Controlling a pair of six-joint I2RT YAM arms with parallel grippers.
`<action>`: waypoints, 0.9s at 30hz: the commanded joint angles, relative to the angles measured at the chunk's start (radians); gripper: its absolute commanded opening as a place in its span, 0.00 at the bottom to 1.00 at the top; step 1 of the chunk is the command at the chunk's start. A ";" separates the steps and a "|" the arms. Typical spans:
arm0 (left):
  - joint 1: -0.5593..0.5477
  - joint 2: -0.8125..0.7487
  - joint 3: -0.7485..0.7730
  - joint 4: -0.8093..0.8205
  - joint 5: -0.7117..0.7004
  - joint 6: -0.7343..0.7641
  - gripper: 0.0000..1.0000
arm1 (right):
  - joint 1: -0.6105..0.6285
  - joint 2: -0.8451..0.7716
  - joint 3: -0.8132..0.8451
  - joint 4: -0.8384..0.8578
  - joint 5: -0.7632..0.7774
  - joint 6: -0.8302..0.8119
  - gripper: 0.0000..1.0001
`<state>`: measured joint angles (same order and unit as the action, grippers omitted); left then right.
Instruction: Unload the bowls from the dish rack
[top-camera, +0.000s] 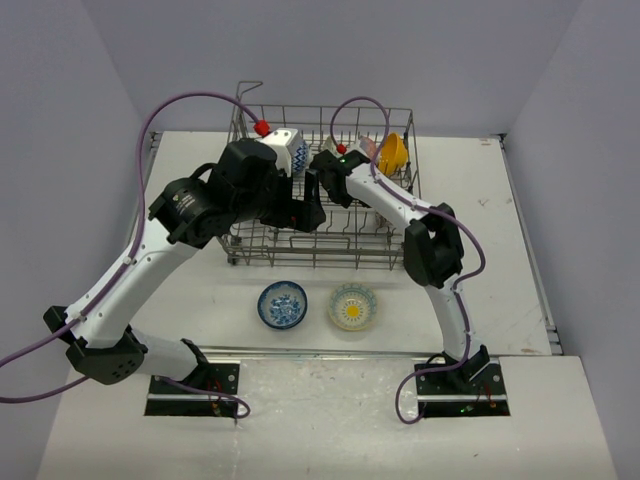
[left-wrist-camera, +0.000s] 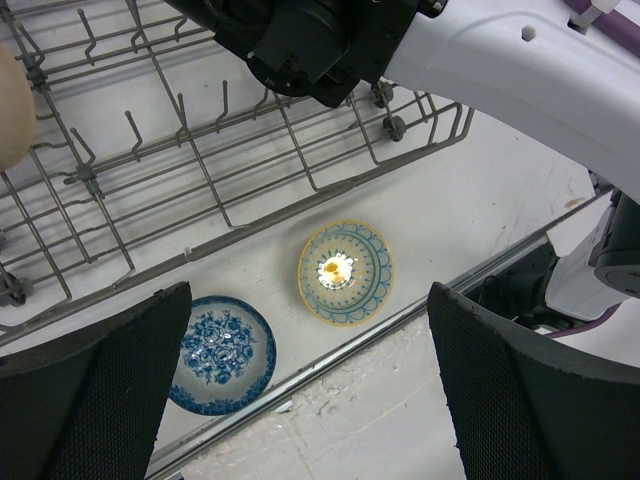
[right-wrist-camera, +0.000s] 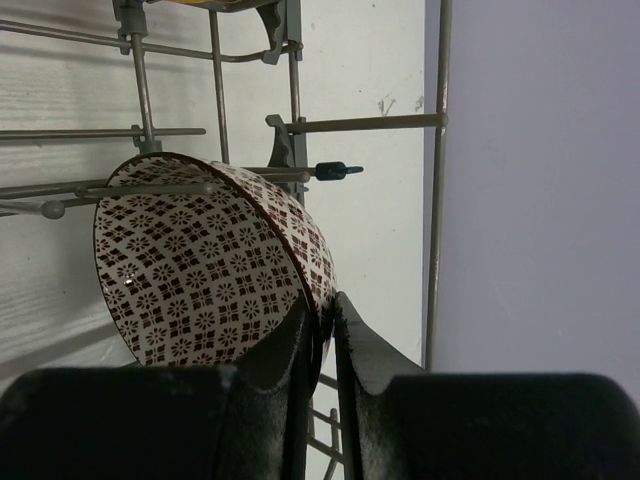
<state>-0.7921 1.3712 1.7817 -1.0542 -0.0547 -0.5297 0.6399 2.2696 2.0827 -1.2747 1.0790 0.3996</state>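
The grey wire dish rack stands at the back middle of the table. My right gripper is shut on the rim of a white bowl with a dark red pattern, which stands on edge among the tines. In the top view the right gripper reaches into the rack from the right. My left gripper is open and empty, above the rack's front edge. A blue flowered bowl and a yellow-rimmed bowl lie on the table in front of the rack. They also show in the left wrist view, blue flowered and yellow-rimmed.
A blue-and-white bowl, an orange-yellow bowl and a pinkish bowl stand in the rack's back row. A beige bowl shows at the left edge. The right arm crosses below the left gripper. The table's front lip runs before the bowls.
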 joint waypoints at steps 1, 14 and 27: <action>0.007 -0.014 0.025 0.046 0.021 0.030 1.00 | 0.020 -0.054 0.066 -0.031 0.117 -0.019 0.00; 0.007 -0.023 0.016 0.060 0.012 0.025 1.00 | 0.023 -0.150 0.022 -0.002 0.217 -0.077 0.00; 0.007 -0.043 0.004 0.069 0.021 0.027 1.00 | 0.033 -0.191 -0.073 0.103 0.352 -0.209 0.00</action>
<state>-0.7921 1.3586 1.7817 -1.0245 -0.0517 -0.5297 0.6632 2.2326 1.9999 -1.1606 1.1736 0.2775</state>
